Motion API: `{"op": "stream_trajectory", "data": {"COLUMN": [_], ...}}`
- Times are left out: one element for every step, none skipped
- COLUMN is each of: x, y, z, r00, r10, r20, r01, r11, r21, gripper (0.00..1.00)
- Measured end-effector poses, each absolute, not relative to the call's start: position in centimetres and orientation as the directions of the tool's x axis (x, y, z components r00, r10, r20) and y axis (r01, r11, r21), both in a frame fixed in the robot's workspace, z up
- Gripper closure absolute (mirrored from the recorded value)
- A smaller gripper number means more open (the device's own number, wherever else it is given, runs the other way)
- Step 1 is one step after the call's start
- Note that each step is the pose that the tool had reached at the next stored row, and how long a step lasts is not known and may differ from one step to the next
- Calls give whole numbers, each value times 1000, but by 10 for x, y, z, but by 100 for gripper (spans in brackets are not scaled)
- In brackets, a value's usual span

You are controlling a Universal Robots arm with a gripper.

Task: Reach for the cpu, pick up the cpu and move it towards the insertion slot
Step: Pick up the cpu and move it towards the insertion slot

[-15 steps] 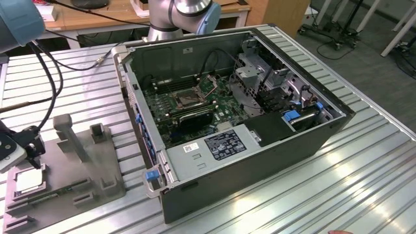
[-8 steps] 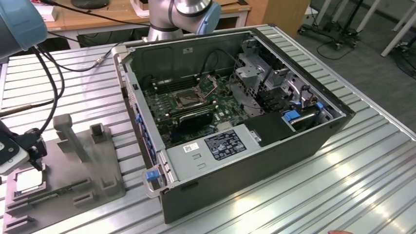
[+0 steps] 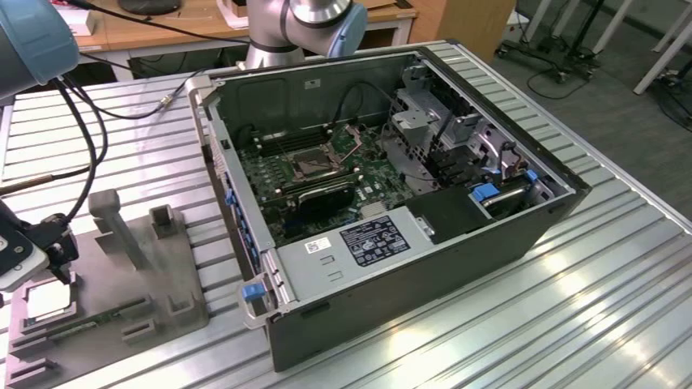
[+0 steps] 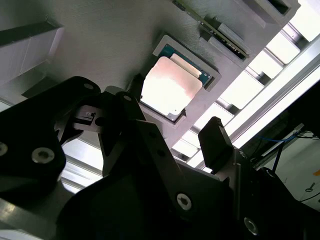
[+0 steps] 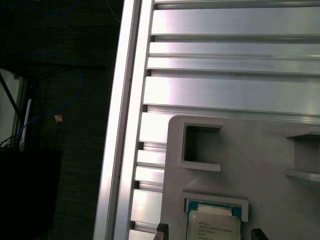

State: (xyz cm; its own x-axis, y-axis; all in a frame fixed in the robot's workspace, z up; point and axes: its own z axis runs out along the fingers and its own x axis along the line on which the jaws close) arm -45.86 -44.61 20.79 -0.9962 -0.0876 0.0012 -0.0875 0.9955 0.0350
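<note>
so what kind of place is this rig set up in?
Likely a robotics lab or workshop: an opened desktop computer case sits on a slotted aluminium table, beside a grey plastic holder carrying the cpu, with a wooden desk and cables behind.

**Exterior view:** raised camera, well back, looking obliquely down over the slatted aluminium table (image 3: 605,267), the open computer case (image 3: 454,275) and, at the exterior view's left, the grey plastic holder (image 3: 173,267).

**Second wrist view:** close, looking out between the spread fingers of the gripper (image 4: 175,107) onto the holder.

**First wrist view:** close, facing down on the holder's corner, table rails and floor.

Both wrist views share the cpu (image 4: 170,90) in its recess.
</note>
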Motion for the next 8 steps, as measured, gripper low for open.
{"op": "stream_trajectory", "data": {"x": [-459, -459, -459, -459, -459, -459, -459, -459], "y": [-446, -446, -446, -446, -446, -446, -446, -446], "z": [208, 208, 208, 207, 207, 206, 205, 204], "r00": [-996, -996, -996, -996, -996, -996, -996, -996], "r10": [-88, -88, -88, -88, -88, -88, -88, -88], "r20": [1, 1, 1, 1, 1, 1, 1, 1], "r01": [-88, -88, -88, -88, -88, -88, -88, -87], "r11": [996, 996, 996, 996, 996, 996, 996, 996], "r21": [35, 35, 35, 35, 35, 35, 35, 35], "gripper": [29, 29, 29, 29, 29, 29, 29, 29]}}
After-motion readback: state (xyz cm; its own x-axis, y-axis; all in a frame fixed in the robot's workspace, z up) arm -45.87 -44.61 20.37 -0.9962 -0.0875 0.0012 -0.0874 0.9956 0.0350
